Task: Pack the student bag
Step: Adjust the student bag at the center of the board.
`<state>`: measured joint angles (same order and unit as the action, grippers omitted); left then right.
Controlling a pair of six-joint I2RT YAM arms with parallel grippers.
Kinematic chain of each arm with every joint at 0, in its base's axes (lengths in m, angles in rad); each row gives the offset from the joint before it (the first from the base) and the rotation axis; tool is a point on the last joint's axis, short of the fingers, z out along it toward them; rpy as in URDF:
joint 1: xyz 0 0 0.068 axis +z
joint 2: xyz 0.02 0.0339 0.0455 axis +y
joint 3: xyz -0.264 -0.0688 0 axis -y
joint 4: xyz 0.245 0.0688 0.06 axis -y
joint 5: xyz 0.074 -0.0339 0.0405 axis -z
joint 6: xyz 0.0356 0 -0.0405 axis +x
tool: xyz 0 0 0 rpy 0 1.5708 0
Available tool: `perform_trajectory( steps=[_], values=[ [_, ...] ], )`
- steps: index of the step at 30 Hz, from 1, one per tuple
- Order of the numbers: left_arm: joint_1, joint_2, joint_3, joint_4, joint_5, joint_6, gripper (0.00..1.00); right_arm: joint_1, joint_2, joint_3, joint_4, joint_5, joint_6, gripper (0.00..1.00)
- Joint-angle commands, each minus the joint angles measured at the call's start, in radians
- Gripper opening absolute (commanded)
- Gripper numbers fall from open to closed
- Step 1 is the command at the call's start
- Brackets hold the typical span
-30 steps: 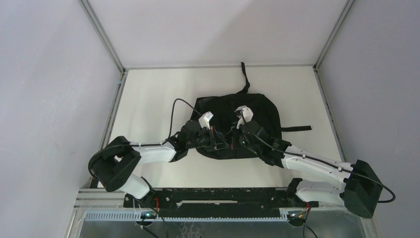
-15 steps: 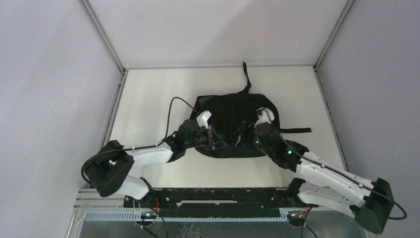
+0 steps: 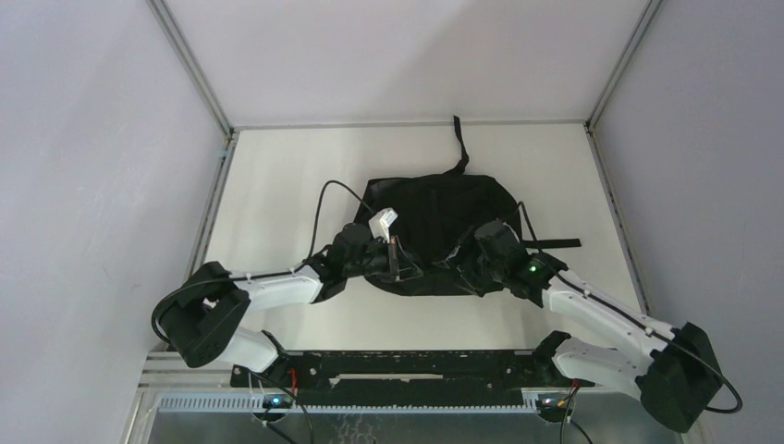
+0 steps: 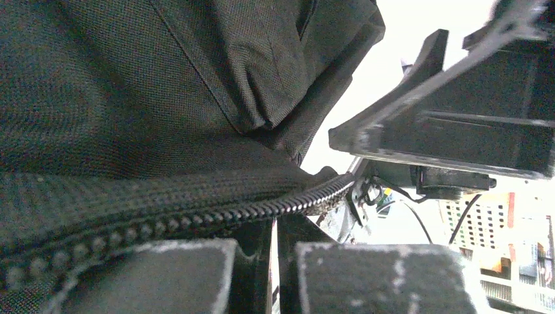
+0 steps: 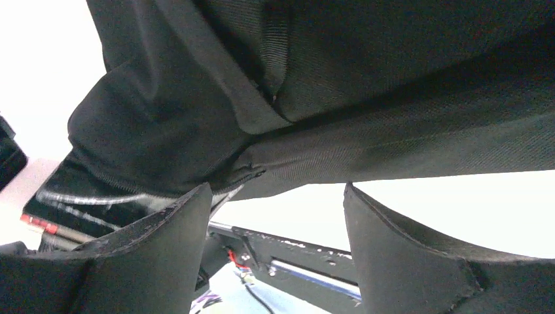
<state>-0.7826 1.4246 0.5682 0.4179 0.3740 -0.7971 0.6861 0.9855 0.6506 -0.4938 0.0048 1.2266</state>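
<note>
right gripper (image 5: 276,196) wide open, empty; it's dropped from over the student bag (image 3: 444,208) to its near edge | left gripper (image 4: 275,255) still pinched on the zipper (image 4: 196,219) | bag lies flat on the table (image 3: 277,176); guess I'm set to spread the opening next

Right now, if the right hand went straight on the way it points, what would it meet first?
Most likely the student bag: its black fabric edge lies just ahead of the open right hand. Depth is hard to judge.
</note>
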Motion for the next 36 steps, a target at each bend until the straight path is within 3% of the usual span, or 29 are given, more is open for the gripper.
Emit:
perform_trajectory(
  steps=[1, 7, 13, 18, 21, 22, 23, 36],
  values=[
    [-0.009, -0.022, -0.012, 0.028, 0.040, 0.068, 0.00, -0.019, 0.064, 0.003, 0.074, -0.112, 0.161, 0.81],
    [-0.047, 0.029, -0.009, 0.020, 0.055, 0.096, 0.00, -0.035, 0.093, -0.002, 0.060, -0.052, 0.234, 0.80],
    [-0.060, 0.020, -0.017, 0.031, 0.052, 0.105, 0.00, -0.037, 0.112, -0.087, 0.141, -0.005, 0.317, 0.58],
    [-0.059, -0.004, -0.025, 0.018, 0.033, 0.119, 0.00, -0.039, 0.153, -0.095, 0.140, 0.028, 0.318, 0.50],
    [-0.059, -0.017, -0.025, -0.009, 0.016, 0.136, 0.00, -0.045, 0.152, -0.098, 0.129, 0.058, 0.314, 0.31],
    [-0.059, -0.025, -0.027, -0.021, 0.009, 0.144, 0.00, -0.051, 0.148, -0.100, 0.126, 0.069, 0.311, 0.12],
    [-0.059, -0.033, -0.029, -0.033, 0.001, 0.151, 0.00, -0.060, 0.143, -0.105, 0.121, 0.072, 0.308, 0.00],
    [-0.027, -0.122, -0.073, -0.126, -0.101, 0.176, 0.00, -0.163, 0.014, -0.202, 0.034, 0.106, 0.256, 0.00]
  ],
)
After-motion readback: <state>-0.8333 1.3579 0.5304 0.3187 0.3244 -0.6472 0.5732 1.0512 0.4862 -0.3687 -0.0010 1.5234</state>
